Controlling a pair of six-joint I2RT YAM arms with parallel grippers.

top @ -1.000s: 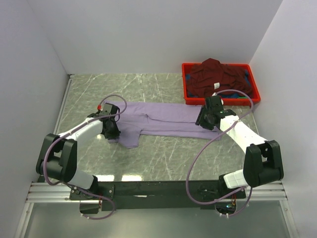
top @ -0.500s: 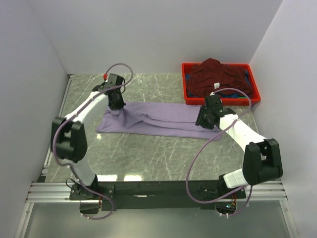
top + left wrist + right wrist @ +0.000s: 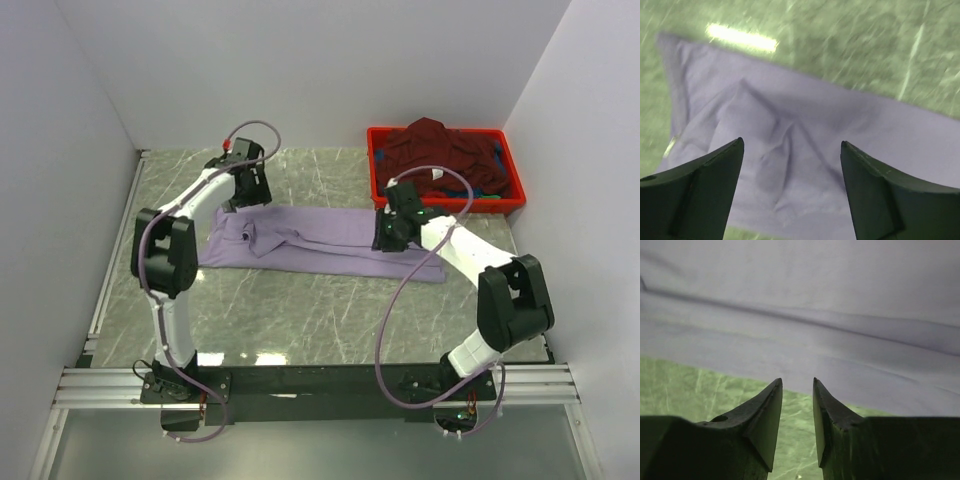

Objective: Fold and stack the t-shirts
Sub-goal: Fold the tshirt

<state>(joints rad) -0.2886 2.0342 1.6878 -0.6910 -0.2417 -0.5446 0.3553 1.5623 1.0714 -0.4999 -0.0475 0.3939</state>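
The left gripper (image 3: pixel 791 143) stood wide open, empty, over the purple shirt (image 3: pixel 320 238); the right gripper (image 3: pixel 797 380) was narrowly parted, empty. The shirt lay lengthwise left to right.

Plain lavender short-sleeved cloth t-shirt (image 3: pixel 330 240) — one flat pale purple, no print — on the grey-green marbled stone desk (image 3: pixel 300 310), white veins streaking through. Bright red plastic crate (image 3: pixel 373 165), dark maroon cloth t-shirt (image 3: pixel 440 155) inside — small white label (image 3: pixel 437 173), slivers of blue and green cloth (image 3: pixel 490 198) at its edge.
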